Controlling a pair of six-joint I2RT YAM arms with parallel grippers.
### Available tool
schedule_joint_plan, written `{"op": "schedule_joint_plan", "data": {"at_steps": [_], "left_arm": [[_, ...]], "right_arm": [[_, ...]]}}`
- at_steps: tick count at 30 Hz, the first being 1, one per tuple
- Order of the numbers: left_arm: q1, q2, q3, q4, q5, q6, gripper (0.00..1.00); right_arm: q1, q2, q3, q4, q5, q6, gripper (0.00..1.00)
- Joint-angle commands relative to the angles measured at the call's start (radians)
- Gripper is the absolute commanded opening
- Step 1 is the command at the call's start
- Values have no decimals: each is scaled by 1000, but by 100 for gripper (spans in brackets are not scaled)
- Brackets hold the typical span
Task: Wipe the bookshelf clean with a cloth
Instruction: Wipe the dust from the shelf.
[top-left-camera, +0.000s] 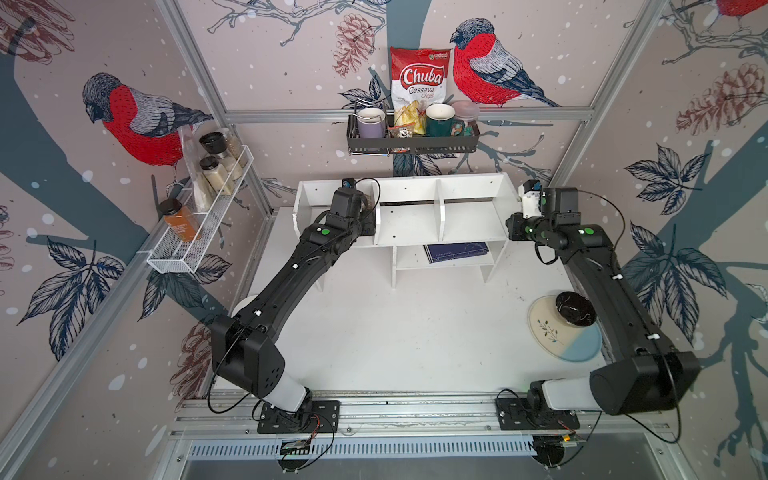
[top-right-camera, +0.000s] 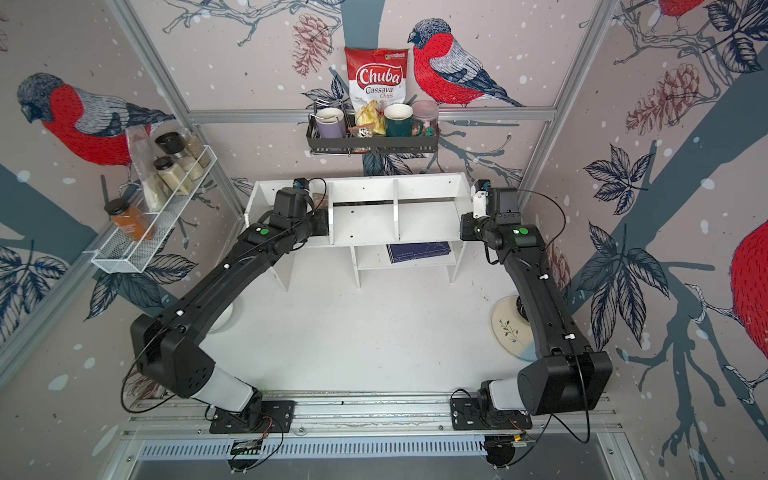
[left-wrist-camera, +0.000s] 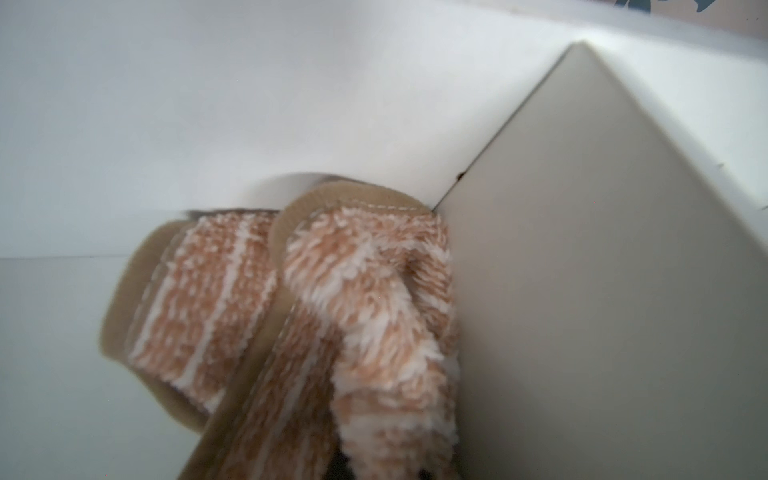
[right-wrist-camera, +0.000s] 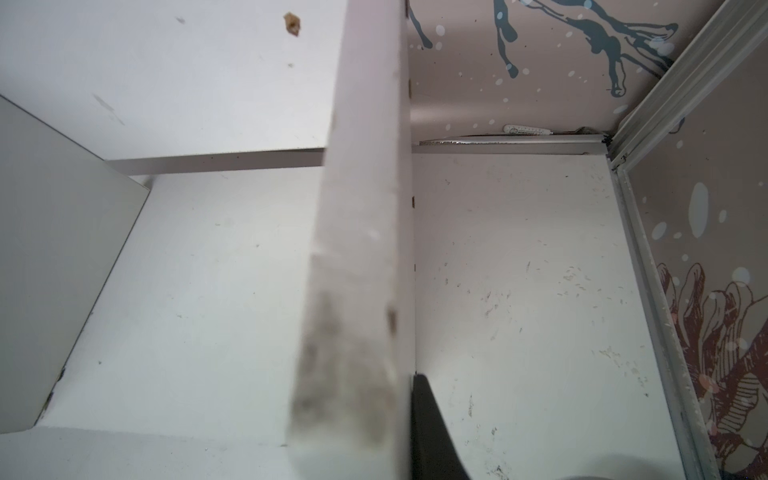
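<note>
A white bookshelf (top-left-camera: 409, 226) stands at the back of the desk (top-left-camera: 395, 332). The left arm (top-left-camera: 316, 249) reaches into the bookshelf's left upper compartment, and from above its wrist hides nearly all of the cloth (left-wrist-camera: 365, 316). Close up, the tan striped cloth is bunched against the compartment's divider. The left fingers are pinched on it, just out of frame. Of the right fingers (right-wrist-camera: 432, 428), one lies against the outer face of the bookshelf's right end panel. The other is hidden behind the blurred panel, so I cannot tell whether they clamp it.
</note>
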Motion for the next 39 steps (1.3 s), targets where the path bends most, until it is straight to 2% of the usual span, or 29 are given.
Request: {"op": "schedule_joint_plan", "data": {"at_steps": [1, 6, 12, 17, 21, 26, 31, 33, 36, 39], "left_arm": [[34, -30, 4, -17, -91, -31, 0], [123, -79, 31, -70, -139, -26, 0], [150, -126, -24, -105, -194, 24, 0], [140, -177, -135, -49, -81, -12, 0], [83, -181, -171, 29, 46, -31, 0], [45, -127, -71, 49, 45, -48, 0], [49, -20, 154, 27, 29, -42, 0], [49, 2, 203, 45, 9, -31, 0], [55, 20, 246, 23, -84, 11, 0], [55, 26, 265, -59, -251, 75, 0]], "right_arm": [[-8, -20, -5, 33, -98, 174, 0], [-21, -51, -26, 26, -24, 190, 0], [-52, -80, -26, -14, 87, 211, 0], [-62, -61, -7, -53, 158, 243, 0], [-61, -53, -7, -63, 207, 272, 0], [-59, -73, -34, -55, 231, 303, 0], [-43, -102, -68, -33, 240, 315, 0], [-43, -101, -68, -32, 238, 310, 0], [-43, -98, -61, -33, 229, 306, 0], [-42, -101, -56, -29, 212, 305, 0]]}}
